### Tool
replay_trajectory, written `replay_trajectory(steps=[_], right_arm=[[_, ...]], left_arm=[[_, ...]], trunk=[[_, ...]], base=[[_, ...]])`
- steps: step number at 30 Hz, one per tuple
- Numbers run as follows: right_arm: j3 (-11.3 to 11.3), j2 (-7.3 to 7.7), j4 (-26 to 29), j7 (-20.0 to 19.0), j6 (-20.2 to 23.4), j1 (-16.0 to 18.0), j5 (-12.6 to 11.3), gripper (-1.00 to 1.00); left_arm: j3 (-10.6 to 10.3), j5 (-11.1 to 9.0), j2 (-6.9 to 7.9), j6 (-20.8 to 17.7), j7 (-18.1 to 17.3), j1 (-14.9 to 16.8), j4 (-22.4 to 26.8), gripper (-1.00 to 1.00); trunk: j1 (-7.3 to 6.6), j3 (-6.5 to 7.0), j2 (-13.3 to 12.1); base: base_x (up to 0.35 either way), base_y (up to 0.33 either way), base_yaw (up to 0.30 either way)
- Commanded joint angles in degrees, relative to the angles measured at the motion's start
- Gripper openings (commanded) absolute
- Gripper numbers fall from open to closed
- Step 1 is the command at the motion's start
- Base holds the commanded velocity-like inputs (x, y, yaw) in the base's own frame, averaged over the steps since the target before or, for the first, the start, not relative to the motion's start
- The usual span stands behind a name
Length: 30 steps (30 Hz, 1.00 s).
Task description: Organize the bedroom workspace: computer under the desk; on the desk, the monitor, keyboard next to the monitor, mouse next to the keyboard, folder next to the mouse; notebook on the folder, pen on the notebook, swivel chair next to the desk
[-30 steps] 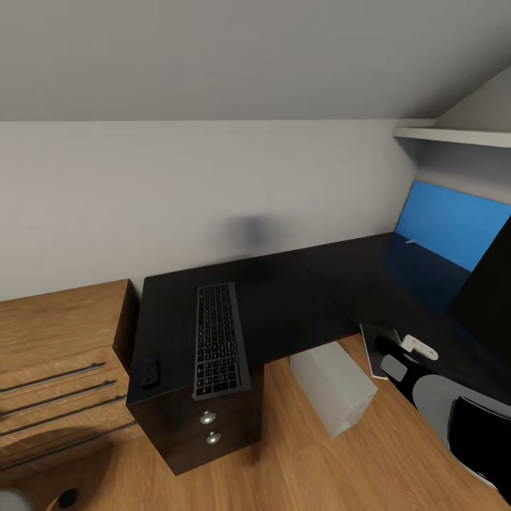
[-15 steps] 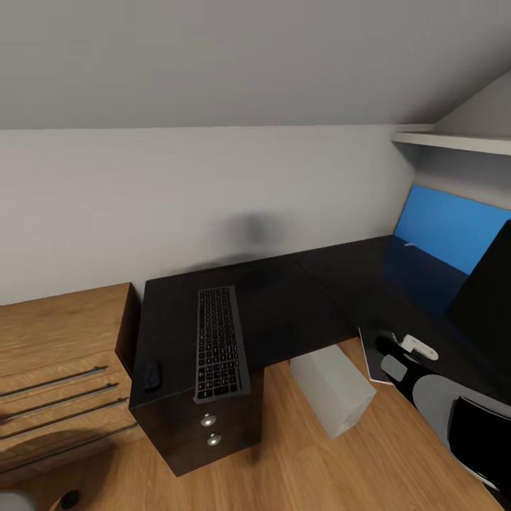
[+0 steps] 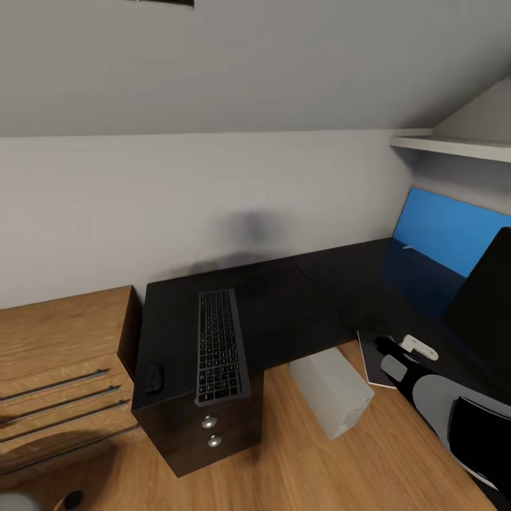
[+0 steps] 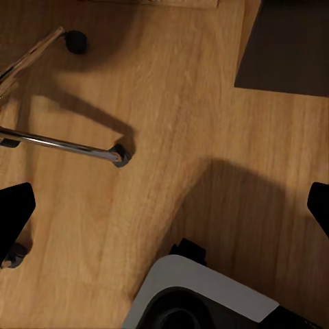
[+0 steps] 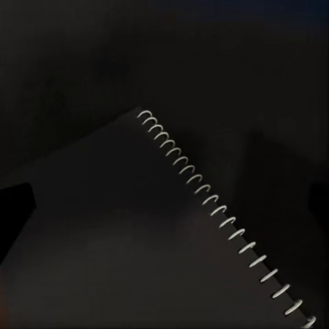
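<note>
At four o'clock my right gripper (image 3: 387,345) hangs over the notebook (image 3: 370,358) on the desk (image 3: 284,305), finger state untellable; my head has tilted up slightly; keyboard (image 3: 221,345) unmoved at seven.

Head camera looks forward and down across the L-shaped tabletop (image 3: 298,298); right wrist camera faces closely down on the notebook (image 5: 157,233), also visible from the head; left wrist camera faces the wooden floor (image 4: 205,123).

Black desk (image 3: 298,305), blue panel (image 3: 443,228), black keyboard (image 3: 221,345).
</note>
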<state>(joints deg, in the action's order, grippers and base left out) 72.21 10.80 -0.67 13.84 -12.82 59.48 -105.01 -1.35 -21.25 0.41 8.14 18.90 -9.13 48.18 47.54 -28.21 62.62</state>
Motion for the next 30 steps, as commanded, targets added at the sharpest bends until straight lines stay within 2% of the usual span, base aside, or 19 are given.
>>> replay_trajectory(steps=[1, 17, 23, 30], right_arm=[[0.48, 0.01, 0.05, 0.22, -0.1, 0.02, -0.46, 1.0], [0.55, -0.06, 0.13, 0.18, -0.44, 0.02, -0.38, 1.0], [0.91, -0.26, 0.21, 0.21, -0.75, 0.02, 0.03, 1.0], [2.75, -0.49, 0.27, 0.26, -0.79, 0.02, 0.94, 1.0]], left_arm=[[-0.15, -0.52, 0.03, 0.21, 0.17, -0.01, 0.07, 1.0], [-0.12, -0.55, 0.03, 0.17, 0.22, -0.01, -0.85, 1.0], [-0.09, -0.55, 0.04, 0.13, 0.25, -0.01, -2.08, 1.0], [-0.14, -0.55, 0.08, 0.13, 0.26, -0.01, -2.27, 1.0]], trunk=[[-0.22, 0.14, -0.38], [-3.74, 3.01, -6.8], [-3.74, 3.01, -6.8], [-3.74, 3.01, -6.8]], base=[[0.0, 0.0, 0.0], [0.0, 0.0, 0.0], [0.0, 0.0, 0.0], [0.0, 0.0, 0.0]])
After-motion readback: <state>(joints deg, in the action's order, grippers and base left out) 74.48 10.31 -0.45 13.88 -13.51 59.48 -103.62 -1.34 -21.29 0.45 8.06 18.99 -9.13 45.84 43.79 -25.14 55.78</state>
